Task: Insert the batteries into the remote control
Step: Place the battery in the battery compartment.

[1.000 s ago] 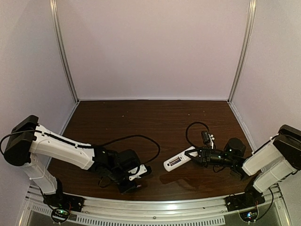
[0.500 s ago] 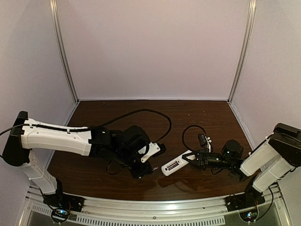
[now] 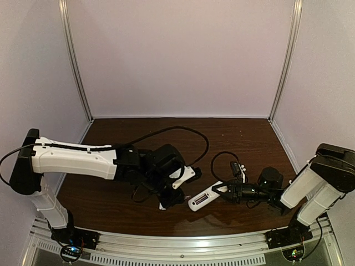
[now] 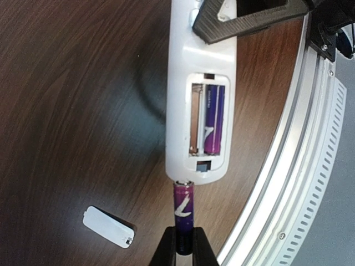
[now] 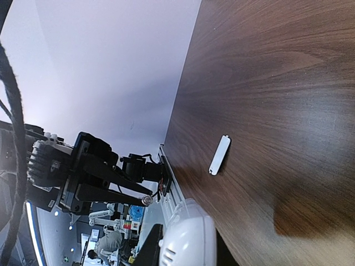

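The white remote control (image 4: 202,72) is held in the air, back-up, with its compartment open. One purple battery (image 4: 213,124) sits in the right slot, and the left slot beside it shows bare metal contacts. My left gripper (image 4: 184,237) is shut on the second battery (image 4: 184,205), whose tip meets the remote's near end. My right gripper (image 3: 224,190) is shut on the remote's (image 3: 202,198) far end, and its dark finger (image 4: 244,19) crosses the remote there. In the right wrist view the remote (image 5: 188,238) fills the jaws, with the left gripper (image 5: 111,183) beyond it.
The small white battery cover (image 4: 108,226) lies flat on the wood, left of the held battery, and shows as the cover (image 5: 219,155) in the right wrist view. The table's metal front rail (image 4: 299,166) runs close by the remote. Black cables (image 3: 219,160) loop above both wrists.
My left arm has swung right and forward, bringing the battery up to the remote's end. The right gripper has shifted the remote slightly left and nearer.
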Robot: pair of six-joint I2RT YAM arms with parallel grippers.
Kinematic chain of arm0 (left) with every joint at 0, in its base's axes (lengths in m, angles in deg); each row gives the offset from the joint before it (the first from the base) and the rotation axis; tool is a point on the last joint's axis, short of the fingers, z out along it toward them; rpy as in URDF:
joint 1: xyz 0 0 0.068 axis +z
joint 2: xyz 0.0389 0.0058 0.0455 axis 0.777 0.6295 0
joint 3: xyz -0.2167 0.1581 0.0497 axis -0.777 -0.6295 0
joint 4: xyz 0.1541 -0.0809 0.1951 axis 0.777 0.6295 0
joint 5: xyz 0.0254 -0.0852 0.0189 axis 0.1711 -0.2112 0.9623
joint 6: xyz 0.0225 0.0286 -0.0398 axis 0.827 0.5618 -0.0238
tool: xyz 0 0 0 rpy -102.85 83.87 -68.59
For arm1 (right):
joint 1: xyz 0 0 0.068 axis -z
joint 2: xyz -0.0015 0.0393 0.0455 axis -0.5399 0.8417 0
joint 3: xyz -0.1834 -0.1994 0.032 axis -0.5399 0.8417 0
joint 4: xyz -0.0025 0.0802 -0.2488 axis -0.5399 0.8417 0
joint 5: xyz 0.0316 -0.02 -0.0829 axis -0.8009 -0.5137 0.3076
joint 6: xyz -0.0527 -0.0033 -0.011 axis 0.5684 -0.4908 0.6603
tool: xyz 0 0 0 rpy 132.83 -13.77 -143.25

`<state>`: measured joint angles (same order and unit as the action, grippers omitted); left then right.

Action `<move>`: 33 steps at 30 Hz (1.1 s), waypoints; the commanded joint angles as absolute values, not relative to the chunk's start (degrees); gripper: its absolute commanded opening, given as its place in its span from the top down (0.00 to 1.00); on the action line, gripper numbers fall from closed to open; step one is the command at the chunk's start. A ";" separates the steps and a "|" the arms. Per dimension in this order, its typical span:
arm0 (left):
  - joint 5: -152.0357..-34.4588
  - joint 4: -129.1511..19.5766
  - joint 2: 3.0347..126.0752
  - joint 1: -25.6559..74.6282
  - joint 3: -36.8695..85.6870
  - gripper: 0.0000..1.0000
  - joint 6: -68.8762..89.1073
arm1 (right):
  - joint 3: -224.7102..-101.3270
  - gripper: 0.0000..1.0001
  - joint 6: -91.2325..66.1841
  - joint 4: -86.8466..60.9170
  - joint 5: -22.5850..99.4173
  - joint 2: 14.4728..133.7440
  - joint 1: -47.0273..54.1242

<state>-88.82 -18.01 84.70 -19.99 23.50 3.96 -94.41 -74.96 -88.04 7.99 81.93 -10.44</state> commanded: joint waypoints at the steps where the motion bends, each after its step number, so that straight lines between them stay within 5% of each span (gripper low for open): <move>1: -91.02 -18.99 86.56 -20.40 26.08 1.00 3.78 | -95.68 1.00 -75.35 -95.33 10.46 83.00 -11.80; 33: -91.40 -21.42 93.42 -20.89 28.34 1.00 4.38 | -98.30 1.00 -80.38 -104.40 14.01 88.84 -16.87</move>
<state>-92.01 -19.89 92.26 -20.52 27.04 4.00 -97.38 -79.62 -88.45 12.71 88.62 -16.08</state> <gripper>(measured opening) 0.075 0.196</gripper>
